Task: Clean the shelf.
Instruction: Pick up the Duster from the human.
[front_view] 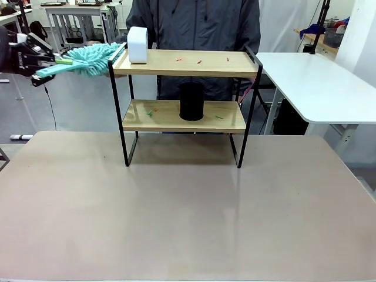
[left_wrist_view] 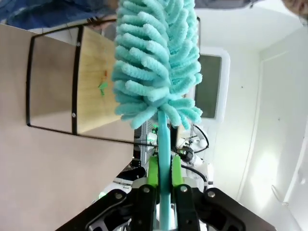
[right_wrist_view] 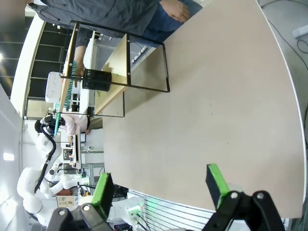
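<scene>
The shelf (front_view: 183, 63) stands at the table's far middle, two wooden boards in a black frame. Small red and green crumbs lie on both boards. A teal fluffy duster (front_view: 91, 59) reaches to the top board's left end. My left gripper (front_view: 36, 63), left of the shelf at top-board height, is shut on the duster's handle (left_wrist_view: 163, 159). In the left wrist view the green pads (left_wrist_view: 152, 171) clamp the handle and the shelf (left_wrist_view: 94, 84) lies beyond the duster head. My right gripper (right_wrist_view: 161, 185) is open and holds nothing, with the shelf (right_wrist_view: 115, 62) far off.
A white box (front_view: 137, 44) stands on the top board's left end, right beside the duster head. A black mesh cup (front_view: 191, 101) sits on the lower board. A person (front_view: 197, 23) stands behind the shelf. Another white table (front_view: 317, 85) is at the right.
</scene>
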Motion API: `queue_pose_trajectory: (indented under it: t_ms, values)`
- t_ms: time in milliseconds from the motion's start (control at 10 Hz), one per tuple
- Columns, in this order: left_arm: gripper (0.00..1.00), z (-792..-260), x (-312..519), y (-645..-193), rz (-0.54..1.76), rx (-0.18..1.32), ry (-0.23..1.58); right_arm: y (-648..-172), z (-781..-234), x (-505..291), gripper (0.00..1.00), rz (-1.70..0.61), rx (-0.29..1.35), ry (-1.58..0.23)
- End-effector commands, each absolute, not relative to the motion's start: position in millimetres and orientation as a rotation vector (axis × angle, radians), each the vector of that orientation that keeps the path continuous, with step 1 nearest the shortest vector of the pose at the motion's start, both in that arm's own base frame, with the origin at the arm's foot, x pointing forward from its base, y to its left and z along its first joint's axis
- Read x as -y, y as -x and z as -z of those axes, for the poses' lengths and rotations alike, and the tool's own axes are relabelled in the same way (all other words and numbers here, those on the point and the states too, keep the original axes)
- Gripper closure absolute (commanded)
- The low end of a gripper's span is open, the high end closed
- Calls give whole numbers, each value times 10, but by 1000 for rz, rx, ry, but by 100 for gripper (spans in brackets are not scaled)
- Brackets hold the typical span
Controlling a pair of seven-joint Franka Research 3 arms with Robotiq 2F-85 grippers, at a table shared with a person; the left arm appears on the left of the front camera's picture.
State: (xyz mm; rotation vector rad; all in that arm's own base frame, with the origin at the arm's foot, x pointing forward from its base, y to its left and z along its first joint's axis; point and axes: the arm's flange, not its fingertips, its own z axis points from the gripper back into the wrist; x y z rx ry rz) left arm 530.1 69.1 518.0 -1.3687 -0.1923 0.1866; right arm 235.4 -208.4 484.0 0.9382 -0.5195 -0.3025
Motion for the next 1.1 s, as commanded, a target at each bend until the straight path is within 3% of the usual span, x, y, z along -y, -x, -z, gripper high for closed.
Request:
queue_pose_trajectory:
  t_ms: [0, 200, 400, 700, 800, 900, 1000]
  values:
    - [100, -5543, -1214, -4668, -54, 244, 1309, -2366, -4860, 2095, 0, 282, 543, -947]
    - [100, -5757, -1840, -3846, 152, 373, 1162, -2366, -4860, 2095, 0, 282, 543, -947]
    - [100, -5589, -2088, -3149, 419, 442, 1018, -2366, -4860, 2095, 0, 282, 543, -947]
    - [100, -5167, -2110, -2910, 498, 442, 927, -2366, -4860, 2095, 0, 282, 543, -947]
    - [100, -5106, -2079, -2993, 352, 512, 902, -2366, -4860, 2095, 0, 282, 543, -947]
    - [100, -5333, -2214, -2838, 512, 409, 929, -2366, -4860, 2095, 0, 282, 543, -947]
    - [100, -5333, -2214, -2838, 512, 409, 929, -2366, -4860, 2095, 0, 282, 543, -947]
